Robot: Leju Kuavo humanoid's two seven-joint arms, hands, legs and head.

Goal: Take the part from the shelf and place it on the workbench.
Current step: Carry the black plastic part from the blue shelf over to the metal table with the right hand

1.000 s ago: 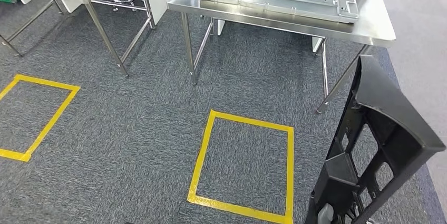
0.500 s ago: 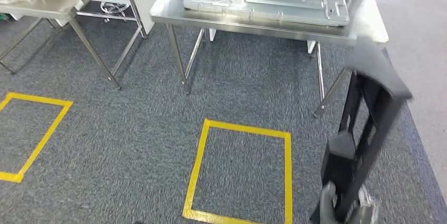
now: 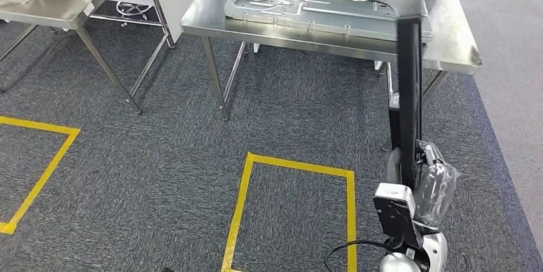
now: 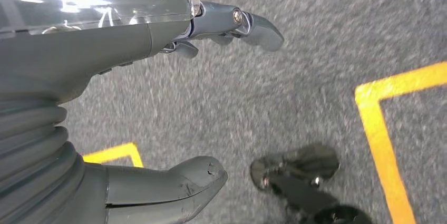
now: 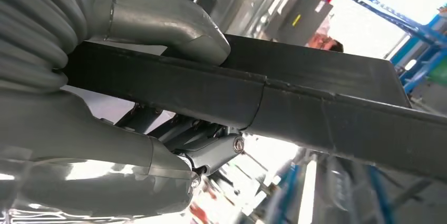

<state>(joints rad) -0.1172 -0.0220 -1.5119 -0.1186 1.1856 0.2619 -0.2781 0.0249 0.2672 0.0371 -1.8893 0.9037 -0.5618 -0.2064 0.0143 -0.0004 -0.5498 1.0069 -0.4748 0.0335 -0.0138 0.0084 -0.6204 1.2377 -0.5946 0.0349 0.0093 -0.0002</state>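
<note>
Big grey carpet floor [image 3: 128, 157] fills the head view, yellow tape square [image 3: 291, 214] at six o'clock, a second tape outline [image 3: 32, 169] at nine. Up at twelve stands the steel table [image 3: 448, 54], the workbench by the look of it, already carrying a pressed metal panel [image 3: 307, 6] that takes up most of its top; bare steel shows along the near edge and at the two o'clock end. A second steel table [image 3: 57, 3] sits at ten o'clock.

Now the part [image 3: 410, 93]: a long black frame, held upright at four o'clock, seen edge-on, its upper end reaching in front of the table's right side. The right hand [image 3: 416, 182] has it near the low end; in the right wrist view the thumb [image 5: 174, 23] lies on one face of the black bar and the fingers [image 5: 211, 150] wrap under it, so that's a firm clasp. Looks like rigid moulded plastic, probably light for its length but top-heavy held this low, so it may swing. A hold nearer the middle would likely steady it.

Left hand [image 4: 158, 103] hangs over the carpet, fingers spread, holding nothing.

Set-down space looks tight beside that panel.
</note>
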